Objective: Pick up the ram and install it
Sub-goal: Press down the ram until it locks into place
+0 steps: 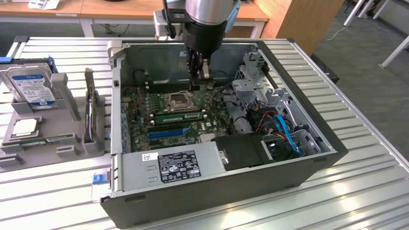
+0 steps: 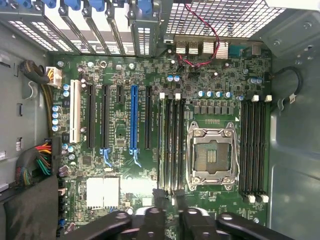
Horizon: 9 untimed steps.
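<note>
Beside the socket (image 1: 177,101), the ram (image 1: 181,116) runs parallel to the blue slot (image 1: 168,132).

Green motherboard (image 2: 125,130), one blue slot (image 2: 133,117), one white slot (image 2: 75,112), silver socket frame (image 2: 212,157), grey case (image 2: 295,165), my black gripper (image 2: 168,197)

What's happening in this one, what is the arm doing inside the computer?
The robot arm's gripper is down inside the open dark grey computer case, hovering over the green motherboard at one end of the memory slots between the long blue plastic slot and the metal processor socket. Its fingers stand apart with nothing visible between them. A long green ram stick with black chips stands upright in those slots.
</note>
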Available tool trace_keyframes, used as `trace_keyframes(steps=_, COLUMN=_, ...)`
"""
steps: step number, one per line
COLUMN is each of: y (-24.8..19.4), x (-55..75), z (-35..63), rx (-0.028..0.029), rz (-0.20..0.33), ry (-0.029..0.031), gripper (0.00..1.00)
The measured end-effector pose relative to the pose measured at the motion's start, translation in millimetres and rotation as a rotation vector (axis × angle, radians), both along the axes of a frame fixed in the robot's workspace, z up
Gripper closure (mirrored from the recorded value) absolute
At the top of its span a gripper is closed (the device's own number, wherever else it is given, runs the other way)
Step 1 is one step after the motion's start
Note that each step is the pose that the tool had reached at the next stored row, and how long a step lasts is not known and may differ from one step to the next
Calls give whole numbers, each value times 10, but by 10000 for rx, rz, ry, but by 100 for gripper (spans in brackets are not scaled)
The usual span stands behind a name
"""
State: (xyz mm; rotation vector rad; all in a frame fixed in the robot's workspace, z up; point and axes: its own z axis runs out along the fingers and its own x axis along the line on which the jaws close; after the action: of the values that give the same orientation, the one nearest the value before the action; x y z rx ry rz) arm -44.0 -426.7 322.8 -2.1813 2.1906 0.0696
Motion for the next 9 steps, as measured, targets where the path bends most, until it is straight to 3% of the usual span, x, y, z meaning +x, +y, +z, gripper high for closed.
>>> trace_keyframes(steps=2, y=0, x=0, z=0, rx=0, rz=1, ry=0, gripper=89)
trace_keyframes(steps=9, y=0, x=1, z=0, rx=0, rz=1, ry=3, gripper=90)
